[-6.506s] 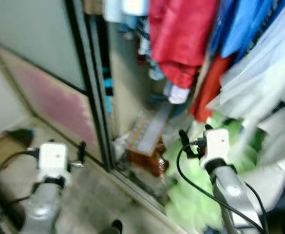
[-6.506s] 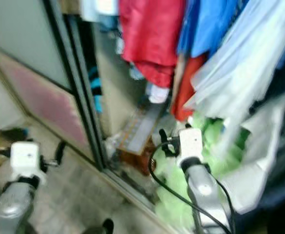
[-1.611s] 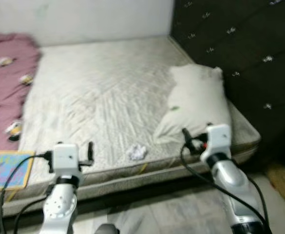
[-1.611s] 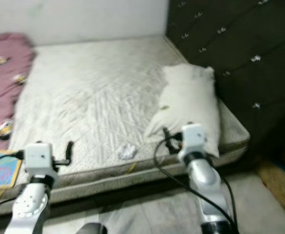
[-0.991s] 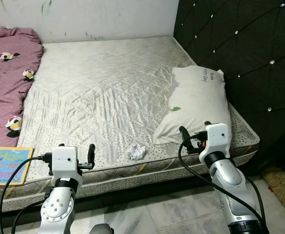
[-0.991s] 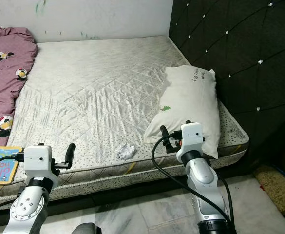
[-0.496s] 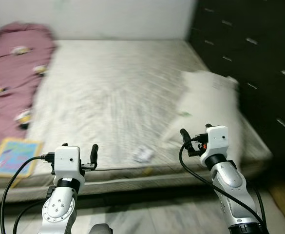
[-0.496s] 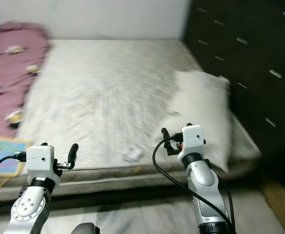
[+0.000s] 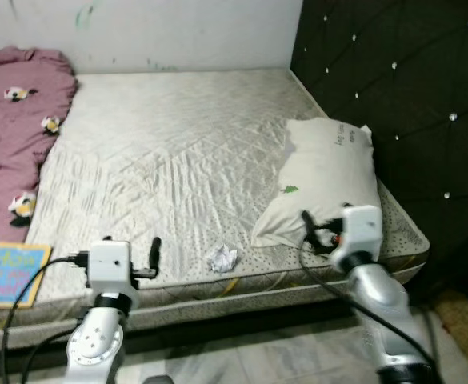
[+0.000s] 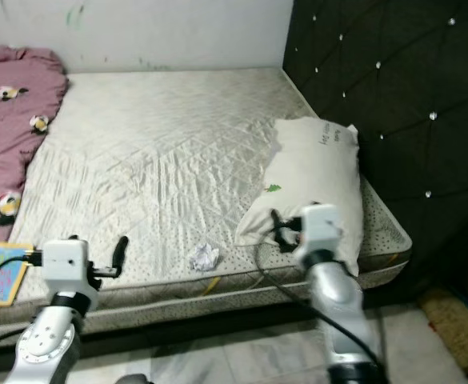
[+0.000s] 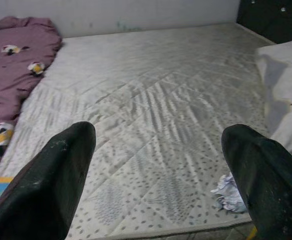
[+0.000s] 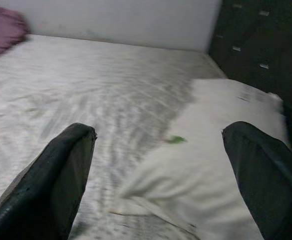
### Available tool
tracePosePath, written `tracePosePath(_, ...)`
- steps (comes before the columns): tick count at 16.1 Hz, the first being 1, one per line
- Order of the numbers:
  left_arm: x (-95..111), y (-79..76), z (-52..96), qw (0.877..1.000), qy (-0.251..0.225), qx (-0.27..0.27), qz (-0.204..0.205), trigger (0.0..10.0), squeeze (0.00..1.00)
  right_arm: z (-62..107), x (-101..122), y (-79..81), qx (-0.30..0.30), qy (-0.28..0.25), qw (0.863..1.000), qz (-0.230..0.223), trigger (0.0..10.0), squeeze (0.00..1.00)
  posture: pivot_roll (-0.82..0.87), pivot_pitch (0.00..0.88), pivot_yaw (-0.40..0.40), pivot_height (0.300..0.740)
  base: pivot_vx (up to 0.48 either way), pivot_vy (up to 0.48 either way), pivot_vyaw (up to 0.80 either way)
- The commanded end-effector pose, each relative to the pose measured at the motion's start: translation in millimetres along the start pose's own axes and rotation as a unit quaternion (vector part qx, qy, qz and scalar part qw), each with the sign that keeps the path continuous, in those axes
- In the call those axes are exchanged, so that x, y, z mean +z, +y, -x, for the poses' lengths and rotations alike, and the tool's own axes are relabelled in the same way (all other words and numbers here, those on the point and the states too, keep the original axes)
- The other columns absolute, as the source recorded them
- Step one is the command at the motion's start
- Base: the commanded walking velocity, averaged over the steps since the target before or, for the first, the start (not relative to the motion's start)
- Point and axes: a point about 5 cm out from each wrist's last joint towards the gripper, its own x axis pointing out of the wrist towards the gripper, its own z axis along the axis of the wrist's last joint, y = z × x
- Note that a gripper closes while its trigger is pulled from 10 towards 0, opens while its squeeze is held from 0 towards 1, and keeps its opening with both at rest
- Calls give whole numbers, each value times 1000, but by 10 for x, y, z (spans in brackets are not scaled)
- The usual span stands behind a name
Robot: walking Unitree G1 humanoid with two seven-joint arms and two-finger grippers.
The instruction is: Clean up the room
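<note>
Robot stands at the side of a bed [image 9: 178, 152] with a bare quilted mattress, both arms raised in front of it over the near edge. Left claw [image 11: 155, 170]: fingers spread wide apart, nothing between them, aimed across the mattress; in the head views it shows over the mattress, just past its near edge. Right claw [image 12: 160, 170]: likewise spread wide and empty, aimed at the white pillow [image 9: 326, 180], which lies at the right side of the bed against the dark tufted headboard [image 9: 394, 88]. The pillow has a small green mark on its cover and some print near its far end, too small to read. A crumpled paper ball [image 9: 222, 258] lies on the mattress near the front edge, between the two arms and closer to the pillow's near corner than to the left claw; it also appears in the left wrist view [image 11: 229, 192] beside the inner face of one finger, not touched. A maroon blanket [image 9: 14, 128] with cartoon motifs runs along the left side of the bed. A colourful picture book [image 9: 8, 274] lies flat at the near left corner of the mattress, just below the blanket's end. Pale tiled floor [image 9: 242, 360] below the bed edge. Right arm slightly blurred in both head views.
</note>
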Motion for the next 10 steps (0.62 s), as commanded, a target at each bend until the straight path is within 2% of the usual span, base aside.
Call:
tracePosePath(1, 23, 15, -6, 1000, -4, 2, -5, 10000, 0, -18, 42, -14, -2, -6, 1000, 4, 10000, 0, 41, 0, -64, 740, 0, 0, 0)
tracePosePath(3, 26, 9, -7, 1000, -6, 0, -3, 10000, 0, -19, 45, -8, 3, -8, 1000, 9, 10000, 0, 41, 0, -64, 740, 276, 0, 0)
tracePosePath(5, 31, 5, -12, 1000, -7, -2, -3, 10000, 0, -26, 47, -12, 3, -8, 1000, 10, 10000, 0, 43, 0, -66, 740, 311, 0, 497)
tracePosePath(10, 31, 2, -12, 1000, -8, -1, -1, 10000, 0, -31, 44, -18, -2, -7, 1000, 5, 10000, 0, 44, 0, -68, 740, 314, 0, 0)
